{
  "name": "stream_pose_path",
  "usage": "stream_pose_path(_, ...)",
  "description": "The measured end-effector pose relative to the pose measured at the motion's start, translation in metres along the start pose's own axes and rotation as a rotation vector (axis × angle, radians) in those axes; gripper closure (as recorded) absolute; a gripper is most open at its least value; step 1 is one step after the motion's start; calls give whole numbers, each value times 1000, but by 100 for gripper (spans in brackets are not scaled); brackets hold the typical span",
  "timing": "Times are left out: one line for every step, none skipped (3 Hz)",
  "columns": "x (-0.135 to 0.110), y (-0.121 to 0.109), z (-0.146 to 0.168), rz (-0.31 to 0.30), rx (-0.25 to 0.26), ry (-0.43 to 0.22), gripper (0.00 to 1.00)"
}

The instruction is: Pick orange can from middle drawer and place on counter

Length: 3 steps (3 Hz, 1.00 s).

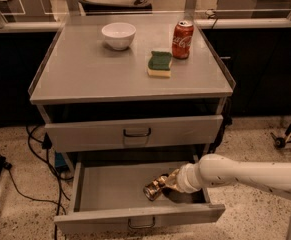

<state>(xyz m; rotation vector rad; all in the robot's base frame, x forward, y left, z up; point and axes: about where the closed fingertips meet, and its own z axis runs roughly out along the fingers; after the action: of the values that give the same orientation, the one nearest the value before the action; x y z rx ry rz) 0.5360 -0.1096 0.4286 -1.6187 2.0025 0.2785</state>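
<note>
The orange can [155,188] lies tilted inside the open middle drawer [110,189], right of centre, with its silvery end facing front-left. My gripper [168,182] reaches in from the right on a white arm [235,173] and is opening at the can's rear part, low over the drawer floor. The fingers are mostly hidden behind the can and the wrist. The counter [95,74] is the grey top of the cabinet above.
On the counter stand a white bowl [118,35], a green and yellow sponge [160,64] and a red Coca-Cola can [182,39]. A closed drawer [135,132] sits above the open one. Cables [35,149] lie on the floor at left.
</note>
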Motion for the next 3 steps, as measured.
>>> stream_pose_path(2,1,7,-2,-15,0,35)
stream_pose_path(3,2,12,-3,-22,-1,11)
stream_pose_path(2,2,16,-4,-27,-6,0)
